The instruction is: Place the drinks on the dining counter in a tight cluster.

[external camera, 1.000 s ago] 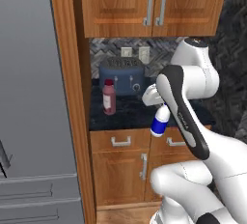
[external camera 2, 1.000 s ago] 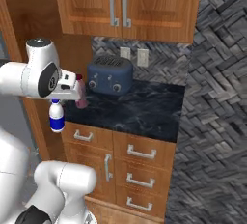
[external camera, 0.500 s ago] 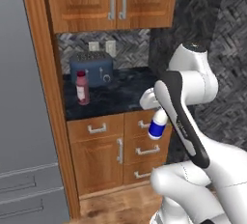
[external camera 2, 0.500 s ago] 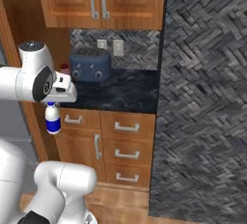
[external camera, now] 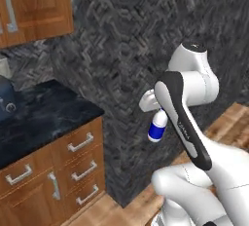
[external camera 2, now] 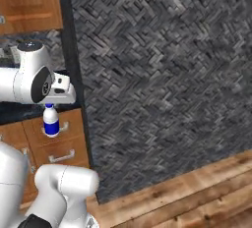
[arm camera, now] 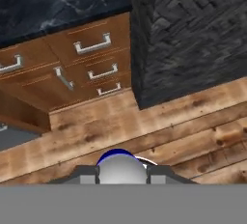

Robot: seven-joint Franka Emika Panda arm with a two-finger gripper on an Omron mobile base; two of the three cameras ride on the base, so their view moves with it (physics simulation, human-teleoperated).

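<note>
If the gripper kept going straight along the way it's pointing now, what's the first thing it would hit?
The gripper points down, shut on the small white-and-blue bottle. Straight ahead lies the wooden floor, near the stone wall corner; nothing shows in between, though depth is uncertain.

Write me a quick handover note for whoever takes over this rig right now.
Gripper: shut on the small white-and-blue bottle, which hangs upright below it, off the floor.
Surroundings: dark herringbone wall ahead, small dark counter with wood drawers to the left.
Done: one drink picked up.
Left: reach the dining counter, set this bottle down, then cluster the other drinks tightly beside it.
</note>
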